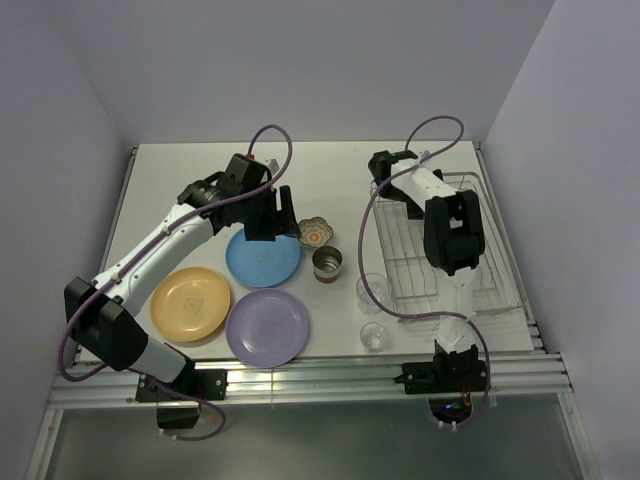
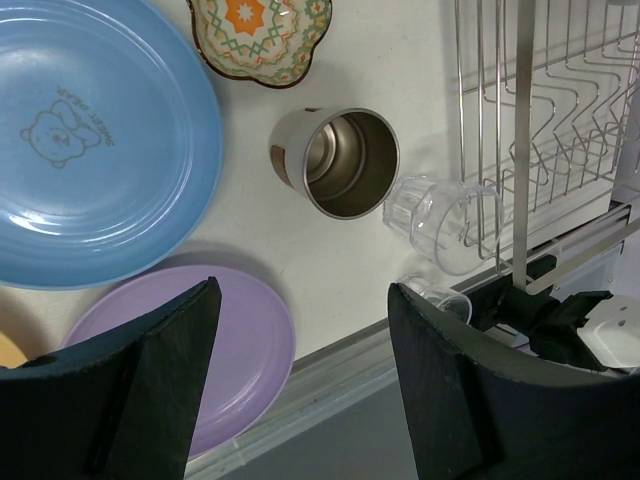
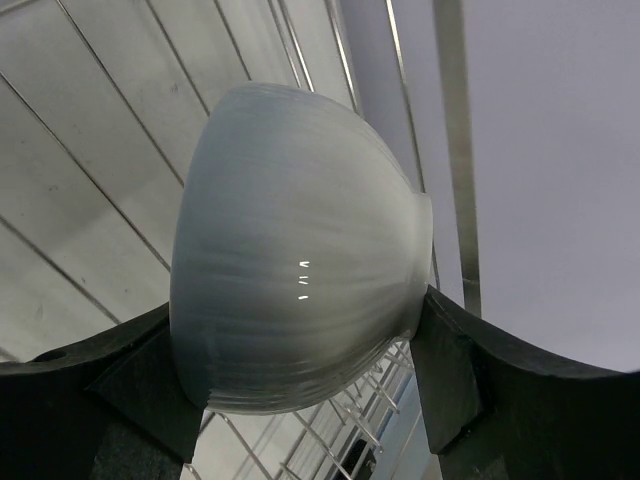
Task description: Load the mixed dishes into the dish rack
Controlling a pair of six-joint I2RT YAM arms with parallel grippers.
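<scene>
White ceramic fills the right wrist view: the white bowl (image 3: 300,250) is pinched in the right gripper (image 3: 300,345), with the wires of the dish rack (image 3: 456,100) seen behind it; whether they are touched cannot be told. From above, that bowl is hidden, and only the right arm is seen, folded up over the rack and extended to its far left corner. The left gripper (image 2: 300,300) is held spread and empty, the left arm stretched out over the blue plate (image 1: 262,258). The brown cup (image 2: 345,165), floral bowl (image 2: 260,35) and a clear glass (image 2: 440,220) beside the rack are caught close by the left wrist camera; the orange-yellow plate (image 1: 190,303) and purple plate (image 1: 267,326) are seen whole only from above, nearer the bases.
</scene>
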